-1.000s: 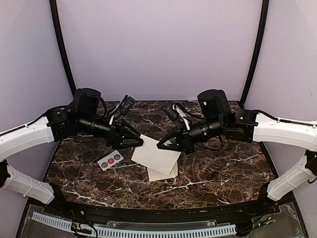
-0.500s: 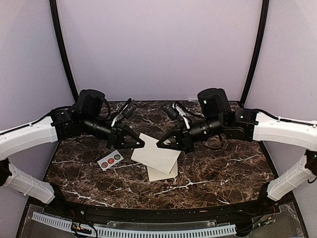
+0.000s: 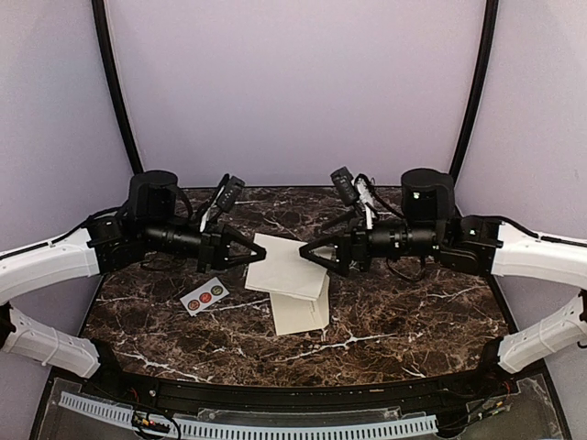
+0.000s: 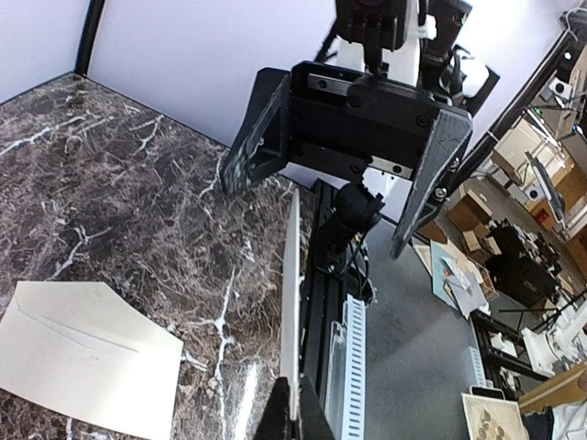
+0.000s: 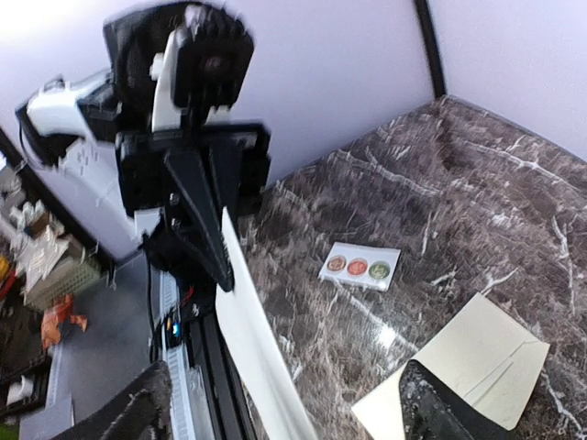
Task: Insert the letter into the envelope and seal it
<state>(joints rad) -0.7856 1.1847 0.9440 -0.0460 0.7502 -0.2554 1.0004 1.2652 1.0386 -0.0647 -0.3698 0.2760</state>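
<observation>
The cream envelope lies flat on the marble tabletop, nearest me. Above it, my left pincer is clamped on the letter, holding it outside the envelope. My right pincer gapes wide at the letter's opposite edge, gripping nothing.

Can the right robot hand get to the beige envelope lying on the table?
Probably yes. The right gripper is open and holds nothing, and the cream-beige paper envelope lies flat on the dark marble table close by. Only the pale paper sheet pinched by the left gripper hangs between its jaws.
</observation>
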